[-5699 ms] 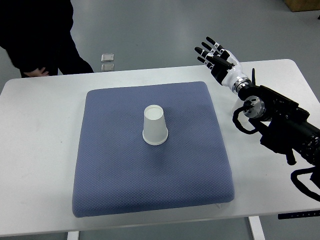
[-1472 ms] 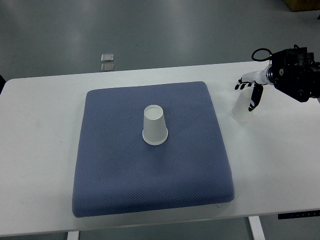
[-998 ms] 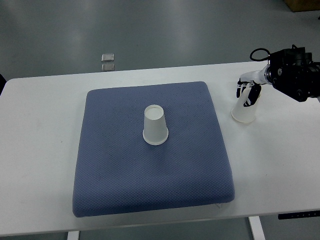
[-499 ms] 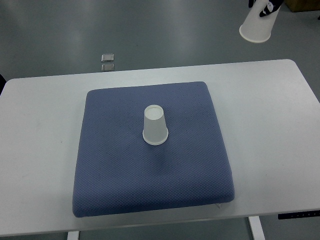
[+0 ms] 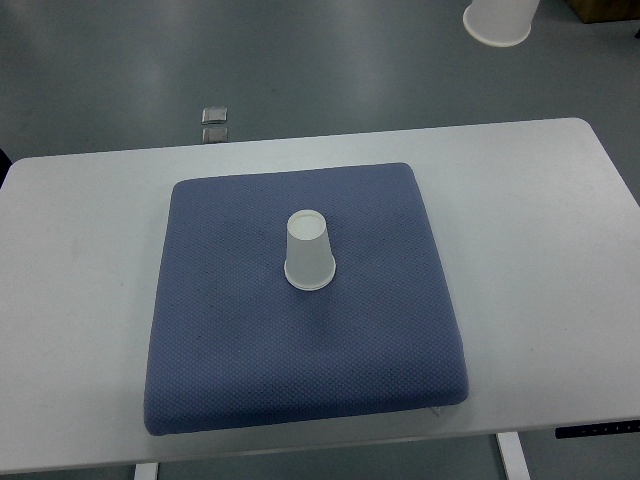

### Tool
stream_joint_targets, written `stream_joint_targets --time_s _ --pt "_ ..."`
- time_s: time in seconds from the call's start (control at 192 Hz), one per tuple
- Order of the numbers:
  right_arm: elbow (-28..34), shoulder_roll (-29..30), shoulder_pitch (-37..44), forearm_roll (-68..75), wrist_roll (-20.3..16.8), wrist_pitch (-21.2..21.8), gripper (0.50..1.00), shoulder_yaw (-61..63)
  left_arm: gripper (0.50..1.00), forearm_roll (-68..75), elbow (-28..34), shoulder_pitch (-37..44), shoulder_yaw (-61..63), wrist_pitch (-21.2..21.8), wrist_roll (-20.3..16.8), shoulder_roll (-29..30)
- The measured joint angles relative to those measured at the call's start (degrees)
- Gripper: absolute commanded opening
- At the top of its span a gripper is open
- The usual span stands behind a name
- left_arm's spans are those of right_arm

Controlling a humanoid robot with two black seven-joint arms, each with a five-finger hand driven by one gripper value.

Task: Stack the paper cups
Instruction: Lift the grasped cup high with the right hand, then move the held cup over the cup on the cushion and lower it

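White paper cup (image 5: 309,250) sits inverted mid blue pad (image 5: 230,330) on the worktop (image 5: 80,260). Second cup (image 5: 497,18) is up at the top frame edge, far right of it, mouth down. Hand out of frame; grip unknown. Centre over the base, lower straight, no tilt.

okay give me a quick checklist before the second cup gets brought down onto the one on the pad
1. Target cup upside down on the blue pad, near its middle: ok.
2. Nothing on the pad around the target cup: ok.
3. Second cup in view: ok, only its lower part shows at the top edge, rim down.
4. Hand holding the second cup visible: not ok, out of frame.
5. Grip secure: cannot tell.
6. Second cup lined up over the target: not ok, it sits far off toward the upper right.
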Motion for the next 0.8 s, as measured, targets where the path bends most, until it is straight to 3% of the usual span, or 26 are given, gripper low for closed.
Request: stream_joint_targets --time_s 0.265,0.536,0.801 --pt "7.2 8.2 1.4 1.0 -0.7 0.0 0.660 2.8 1.000 0.0 0.0 0.0 0.0 0.0 0.0 0.0" --pt "7.8 18.4 0.9 5.9 -0.8 0.0 0.664 3.5 1.000 0.0 0.3 0.0 -0.1 0.0 0.0 0.0" --pt "7.8 24.1 -1.1 8.6 -0.9 -0.5 0.666 3.5 1.000 0.0 0.3 0.0 -0.1 0.0 0.0 0.0"
